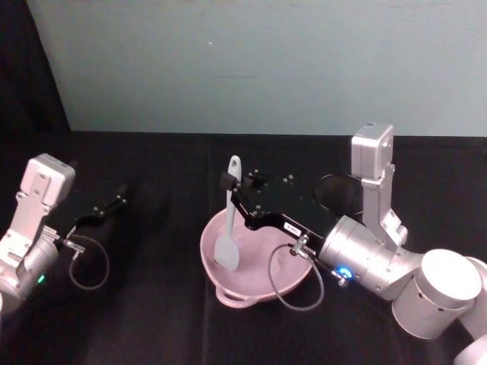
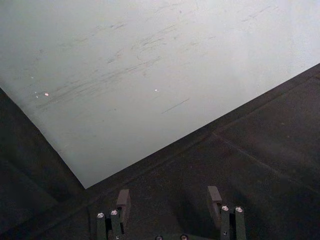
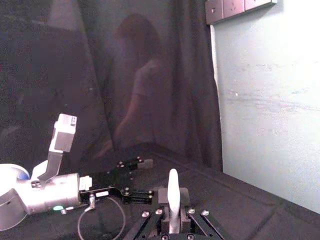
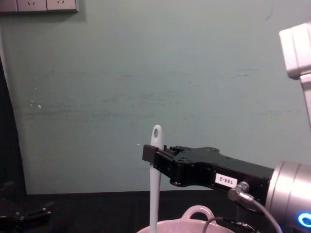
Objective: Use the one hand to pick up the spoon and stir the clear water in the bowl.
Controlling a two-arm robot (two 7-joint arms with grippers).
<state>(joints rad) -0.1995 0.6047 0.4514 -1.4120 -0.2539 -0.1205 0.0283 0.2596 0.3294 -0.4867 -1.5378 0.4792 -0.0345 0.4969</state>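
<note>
Black-draped worktop (image 1: 152,304) before a pale teal wall (image 1: 266,68). Mid-worktop: pink bowl (image 1: 211,274), loop handle toward the robot. Above it, right gripper (image 1: 227,182), jaws clamped on the spoon (image 1: 228,220) high on the handle, just under the hanging hole. Spoon near upright, head down inside the bowl. No telling whether the head touches water; water itself not made out.

Handling, as a judgement: likely light, stiff, thin plastic, smooth, so prone to pivoting or slipping between the jaws under sideways drag. Long lever below so high a grip; firmer control probably lower on the handle, though adequate for gentle circles. Bowl likely light too and unfixed: easy to shove or tip with a knock on the wall, so small strokes, clear of the rim.

Left gripper (image 2: 169,197) parked at the worktop's left, well apart from the bowl, jaws apart, nothing between.

Views compared:
- **Head view:** spoon head against the bowl's inside, plus the whole layout.
- **Chest view:** side-on, hole end of the spoon (image 4: 154,194) poking above the jaws, shaft dropping in front of the far bowl (image 4: 170,229) rim; none of the bowl's inside.
- **Right wrist view:** handle (image 3: 173,190) pinched dead centre, left gripper farther off.
- **Left wrist view:** own jaws apart over bare cloth, wall beyond.
</note>
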